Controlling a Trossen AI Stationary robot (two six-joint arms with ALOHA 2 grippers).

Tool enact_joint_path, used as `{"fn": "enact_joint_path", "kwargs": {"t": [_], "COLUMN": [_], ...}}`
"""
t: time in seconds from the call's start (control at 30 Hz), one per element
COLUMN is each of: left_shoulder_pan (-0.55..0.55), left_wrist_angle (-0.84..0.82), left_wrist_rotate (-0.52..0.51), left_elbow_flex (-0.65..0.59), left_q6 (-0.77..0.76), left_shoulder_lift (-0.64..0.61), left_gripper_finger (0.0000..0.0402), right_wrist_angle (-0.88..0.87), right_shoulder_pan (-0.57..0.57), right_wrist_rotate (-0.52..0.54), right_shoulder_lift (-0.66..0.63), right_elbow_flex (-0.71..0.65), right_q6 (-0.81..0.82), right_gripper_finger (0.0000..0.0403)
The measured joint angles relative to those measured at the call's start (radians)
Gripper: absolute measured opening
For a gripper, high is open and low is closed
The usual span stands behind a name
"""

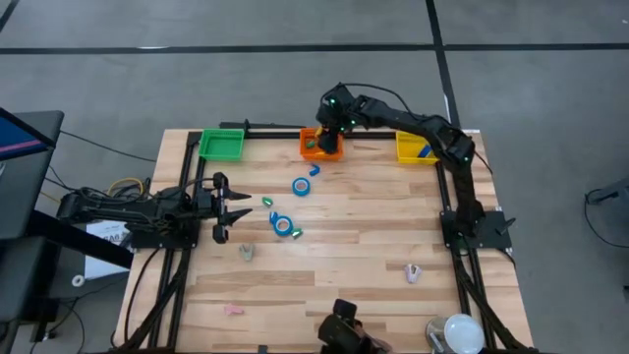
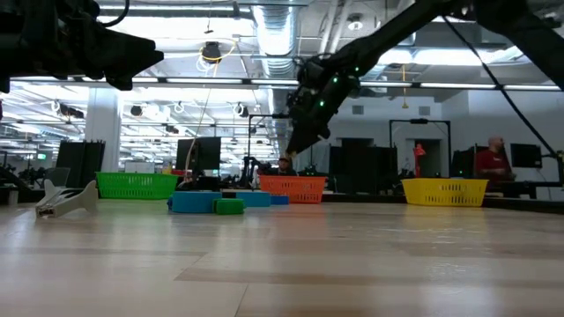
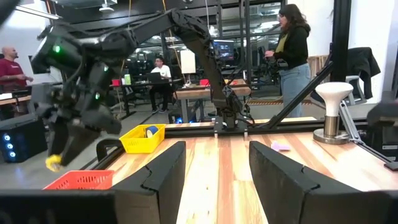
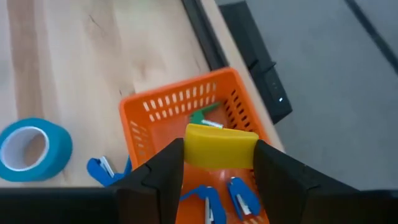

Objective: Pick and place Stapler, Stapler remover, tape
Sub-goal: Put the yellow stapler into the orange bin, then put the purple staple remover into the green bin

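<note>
Yellow stapler (image 4: 220, 146) between right fingers (image 4: 160, 174), over orange bin (image 4: 163, 106)

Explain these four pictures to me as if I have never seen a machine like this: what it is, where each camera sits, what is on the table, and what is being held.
This is a robot with two dark arms at a wooden table, each ending in a two-finger gripper. One picture looks straight down, one looks level across the tabletop, and one comes from each arm's wrist.

The right gripper hangs over the orange bin at the far edge, shut on a small yellow stapler. That bin already holds small blue and green pieces. The left gripper waits open at the table's left side.

Also at the far edge are a green bin and a yellow bin. Blue tape rolls and a few small pale pieces lie on the wood. People stand in the room behind.
</note>
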Motion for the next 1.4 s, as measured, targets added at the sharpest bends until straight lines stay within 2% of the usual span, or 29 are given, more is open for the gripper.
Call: {"fn": "enact_joint_path", "kwargs": {"t": [0.27,0.63,0.87,1.13,1.4], "left_shoulder_pan": [0.0,0.0,0.0,0.0,0.0], "left_wrist_angle": [0.0,0.0,0.0,0.0,0.0], "left_wrist_rotate": [0.0,0.0,0.0,0.0,0.0], "left_elbow_flex": [0.0,0.0,0.0,0.0,0.0], "left_q6": [0.0,0.0,0.0,0.0,0.0], "left_shoulder_lift": [0.0,0.0,0.0,0.0,0.0], "left_gripper_finger": [0.0168,0.0168,0.0168,0.0168,0.0168], "right_wrist_angle": [0.006,0.006,0.001,-0.007,-0.01], "right_shoulder_pan": [0.0,0.0,0.0,-0.001,0.001], "right_wrist_rotate": [-0.018,-0.035,-0.037,-0.059,-0.06], "right_shoulder_lift": [0.063,0.063,0.063,0.063,0.015], "right_elbow_flex": [0.0,0.0,0.0,0.0,0.0], "right_q6": [0.002,0.002,0.002,0.01,0.01], "right_gripper_finger": [0.0165,0.0181,0.0206,0.0265,0.0271]}}
